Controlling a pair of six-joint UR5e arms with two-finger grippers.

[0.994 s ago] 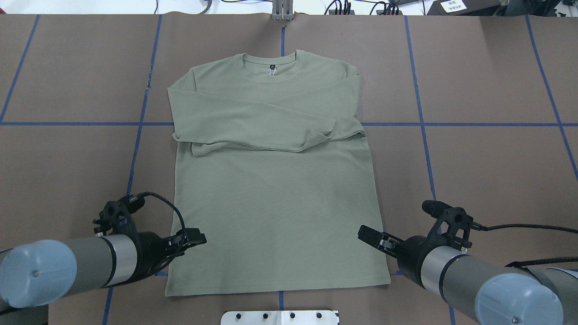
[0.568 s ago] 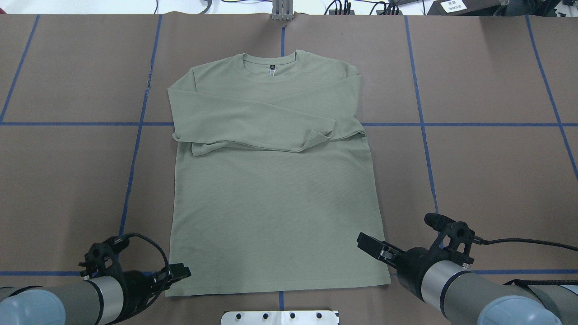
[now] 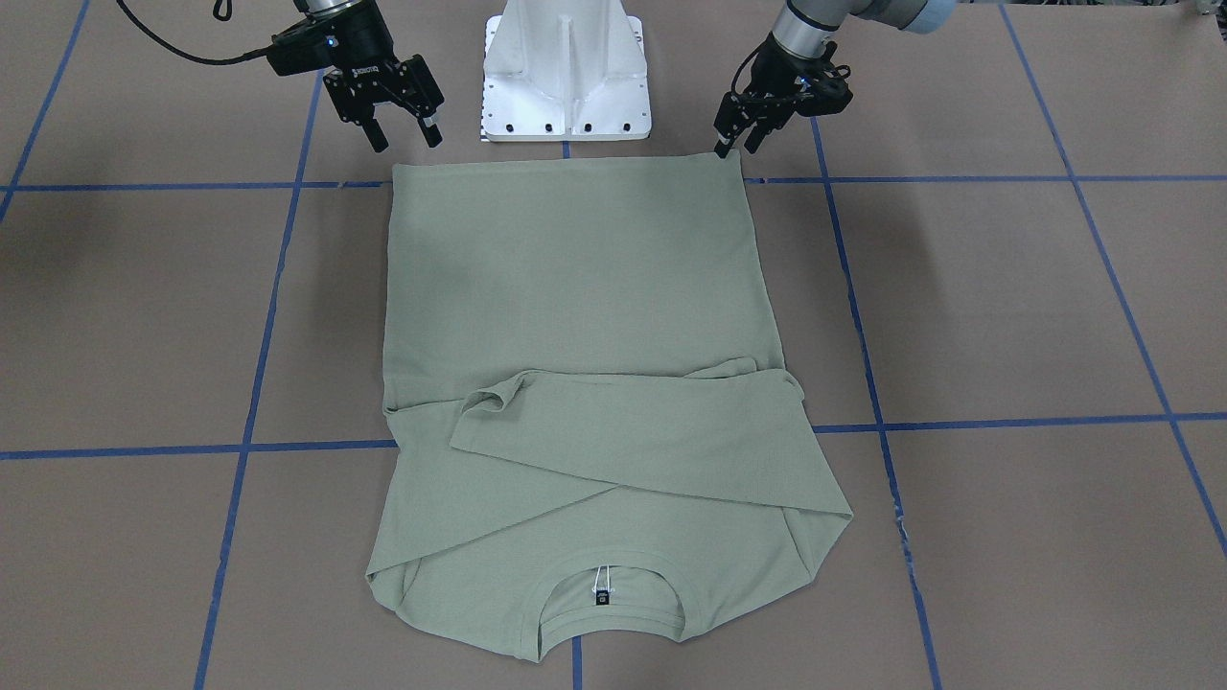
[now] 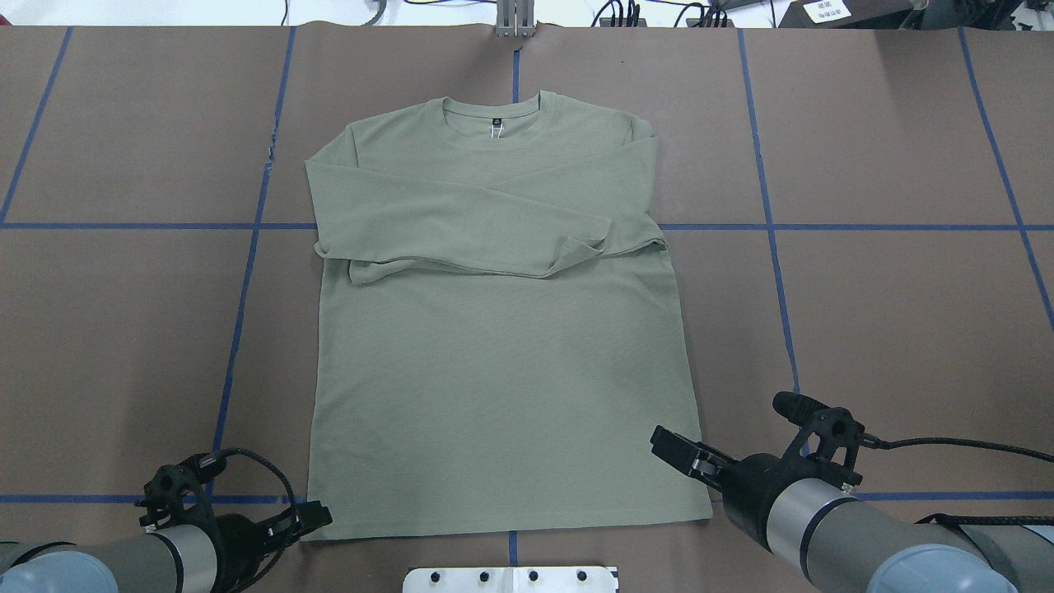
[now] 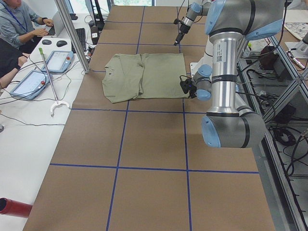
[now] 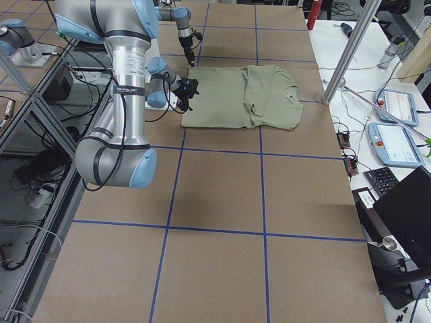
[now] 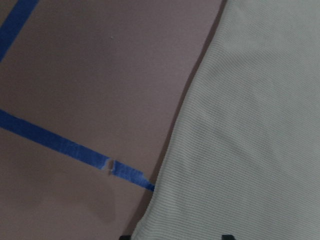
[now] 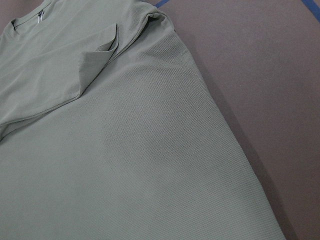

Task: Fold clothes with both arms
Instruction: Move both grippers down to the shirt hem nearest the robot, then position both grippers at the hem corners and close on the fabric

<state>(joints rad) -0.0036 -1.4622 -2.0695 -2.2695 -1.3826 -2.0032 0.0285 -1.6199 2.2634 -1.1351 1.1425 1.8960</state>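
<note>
The pale sage-green shirt [image 4: 494,354] lies flat on the brown table, neck at the far side. Both sleeves are folded across its chest [image 3: 633,431]. My left gripper [image 4: 317,517] sits low at the near left hem corner [image 3: 734,148]. It is open, and in the left wrist view its two tips straddle the shirt's side edge [image 7: 170,165]. My right gripper [image 3: 405,141] is open, a little above the table at the near right hem corner [image 4: 665,438]. It holds nothing, and its wrist view shows the shirt and the table beside it.
The white pedestal [image 3: 566,67] stands just behind the hem, between the two arms. Blue tape lines [image 4: 132,226] grid the brown table cover. People sit at a side desk with tablets [image 5: 29,84] past the far edge, beside a metal post [image 5: 72,33].
My left gripper has drawn back along the shirt's left edge to the near hem corner and dropped lower. The right gripper has shifted slightly nearer. The shirt has not moved.
</note>
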